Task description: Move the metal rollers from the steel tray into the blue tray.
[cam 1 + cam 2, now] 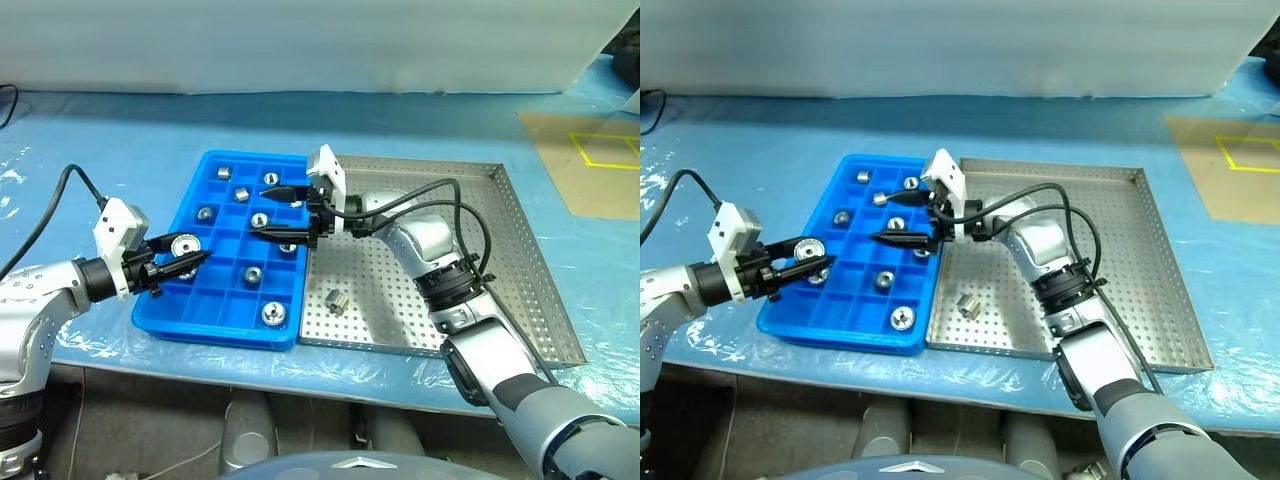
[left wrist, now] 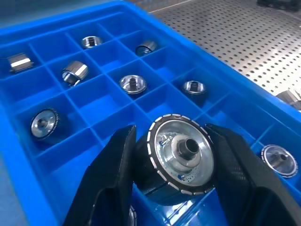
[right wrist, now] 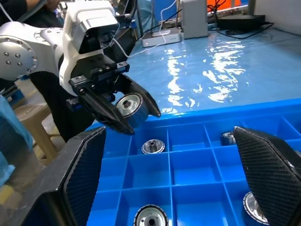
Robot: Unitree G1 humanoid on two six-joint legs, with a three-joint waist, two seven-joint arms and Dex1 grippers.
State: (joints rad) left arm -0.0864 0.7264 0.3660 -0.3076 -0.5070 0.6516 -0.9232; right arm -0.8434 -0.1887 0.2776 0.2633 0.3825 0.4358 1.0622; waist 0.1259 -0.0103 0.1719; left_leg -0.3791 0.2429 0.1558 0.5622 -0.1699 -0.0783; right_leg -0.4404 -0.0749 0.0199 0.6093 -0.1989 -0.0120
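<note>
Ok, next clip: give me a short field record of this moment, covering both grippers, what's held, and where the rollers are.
left gripper: shut on a flanged metal roller, over the blue tray's near-left part
right gripper: open, empty, over the blue tray
rollers in blue tray: at least seven, each in a separate compartment
rollers in steel tray: one roller on the perforated floor near the blue tray
stage: transfer unfinished

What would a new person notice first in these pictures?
Probably the left hand gripping a flanged metal roller over the near left part of the blue tray, whose compartments already hold several rollers. Next, the right hand hovering wide open over that tray's right side, and one roller left in the steel tray.
</note>
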